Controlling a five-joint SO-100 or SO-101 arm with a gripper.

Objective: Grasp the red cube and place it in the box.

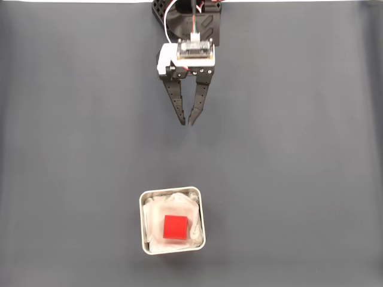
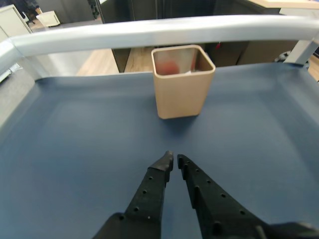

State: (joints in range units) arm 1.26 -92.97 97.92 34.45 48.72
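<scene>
My jaws hang over the dark desk with nothing between them. Their black fingers angle toward each other and the tips nearly meet, with only a thin slit between them. In the wrist view the same jaws rise from the bottom edge, their tips just apart, holding nothing.

The red cube sits inside the box, well apart from my jaws and straight out beyond their tips in the fixed view, a little toward the left-hand finger's side. It rests on the crumpled white lining, roughly at the middle of the box, with lining showing on every side of it. The box stands upright on the desk, its silver rim with rounded corners all in view.

In the wrist view the box stands ahead of my tips, near the far end of the desk, and looks tan there. Through its open top I make out a blurred red patch, the cube, against the inner wall. Behind the box a pale rail runs across the desk's far edge.
</scene>
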